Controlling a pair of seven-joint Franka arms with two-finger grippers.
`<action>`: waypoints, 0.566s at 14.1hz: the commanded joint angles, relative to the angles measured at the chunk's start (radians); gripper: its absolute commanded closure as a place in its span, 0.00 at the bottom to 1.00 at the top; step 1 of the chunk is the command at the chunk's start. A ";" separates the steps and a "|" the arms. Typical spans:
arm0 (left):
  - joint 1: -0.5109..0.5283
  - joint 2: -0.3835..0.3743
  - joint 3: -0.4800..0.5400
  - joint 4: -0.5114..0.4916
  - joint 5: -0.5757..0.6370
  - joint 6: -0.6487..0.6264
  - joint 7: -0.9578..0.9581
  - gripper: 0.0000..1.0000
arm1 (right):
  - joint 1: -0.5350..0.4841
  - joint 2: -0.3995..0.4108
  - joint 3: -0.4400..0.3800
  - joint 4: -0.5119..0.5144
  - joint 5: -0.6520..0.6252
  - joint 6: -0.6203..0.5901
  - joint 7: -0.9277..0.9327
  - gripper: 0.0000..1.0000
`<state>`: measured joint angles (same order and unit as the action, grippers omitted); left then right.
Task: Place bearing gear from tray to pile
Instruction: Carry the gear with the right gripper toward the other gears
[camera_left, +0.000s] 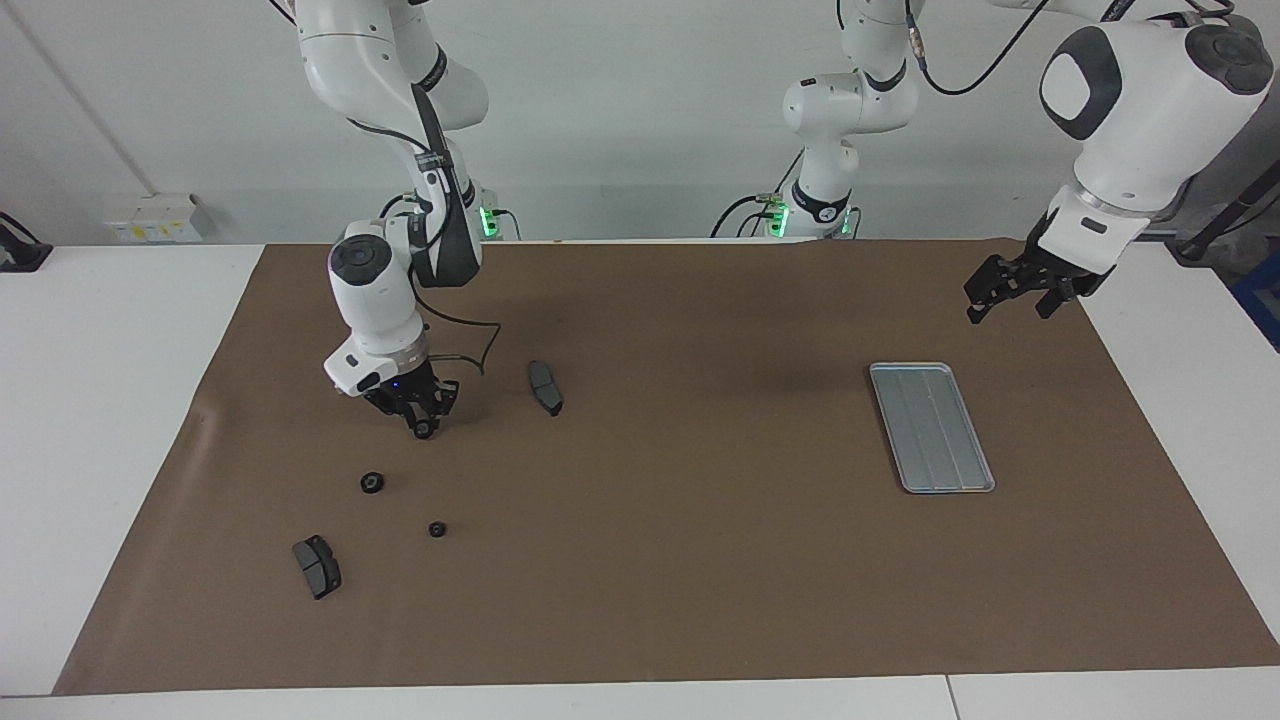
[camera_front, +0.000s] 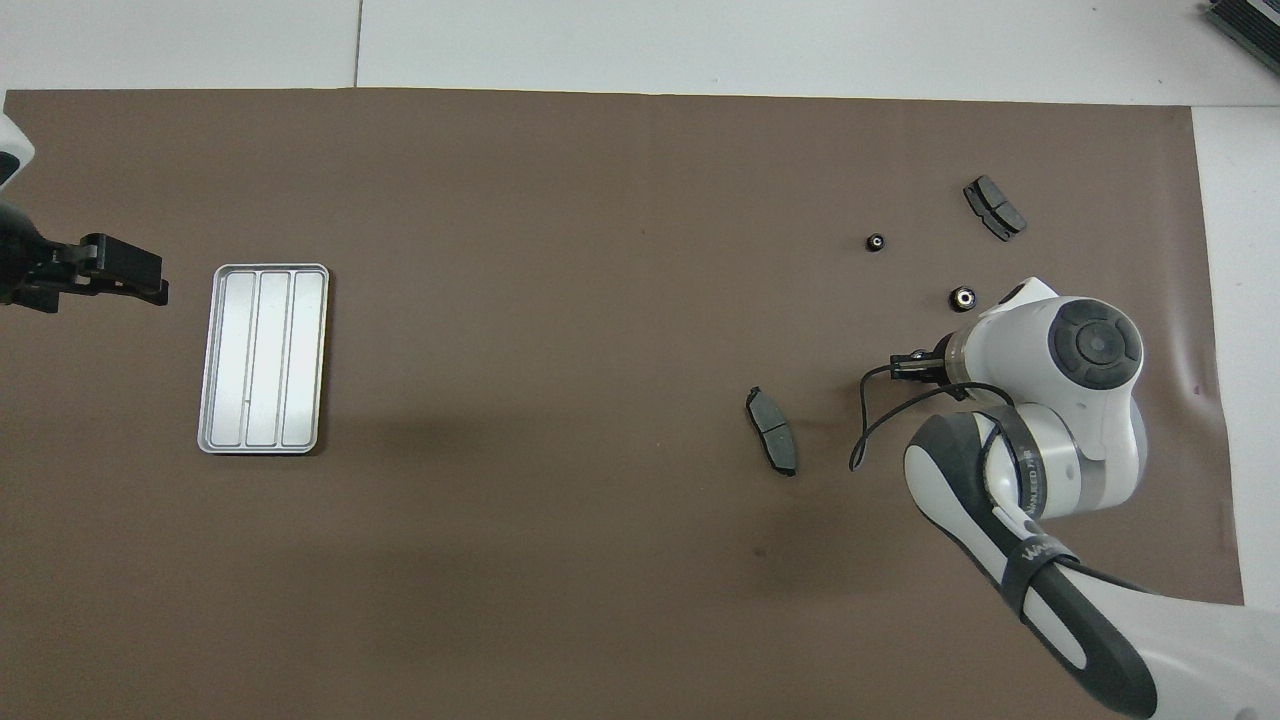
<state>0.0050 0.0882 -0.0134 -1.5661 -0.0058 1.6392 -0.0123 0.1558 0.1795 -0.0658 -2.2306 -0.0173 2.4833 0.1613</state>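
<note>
brown mat (camera_left: 700, 560) covers most of the white table (camera_left: 100, 400) and carries everything else. tray (camera_left: 931, 427), silver-grey and ribbed, lies flat on the mat toward the left arm's end of the table, with nothing in it. left gripper (camera_left: 1010, 295) waits in the air near the tray, fingers spread wide and holding nothing. right gripper (camera_left: 423, 425) hangs low over the mat well apart from the tray, toward the right arm's end, pinching a small dark bearing gear (camera_left: 424, 431) at its fingertips. brake pad (camera_left: 545, 387) lies between that gripper and the tray, much closer to the gripper. second brake pad (camera_left: 317, 566) lies farthest from the tray and farther from the robots. two more bearing gears sit on the mat between them: a larger gear (camera_left: 372, 482) and a smaller gear (camera_left: 437, 529), both apart from each other.
</note>
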 joint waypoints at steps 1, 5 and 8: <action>-0.010 -0.030 0.006 -0.035 0.020 0.013 0.006 0.00 | 0.002 -0.026 -0.002 -0.018 0.066 0.013 -0.023 0.00; -0.008 -0.030 0.006 -0.035 0.020 0.014 0.008 0.00 | 0.001 -0.037 -0.014 0.124 0.054 -0.105 -0.019 0.00; -0.008 -0.030 0.006 -0.035 0.020 0.014 0.009 0.00 | -0.025 -0.055 -0.019 0.291 0.008 -0.300 0.026 0.00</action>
<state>0.0050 0.0882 -0.0134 -1.5661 -0.0058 1.6392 -0.0122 0.1529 0.1371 -0.0822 -2.0417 0.0149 2.3007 0.1655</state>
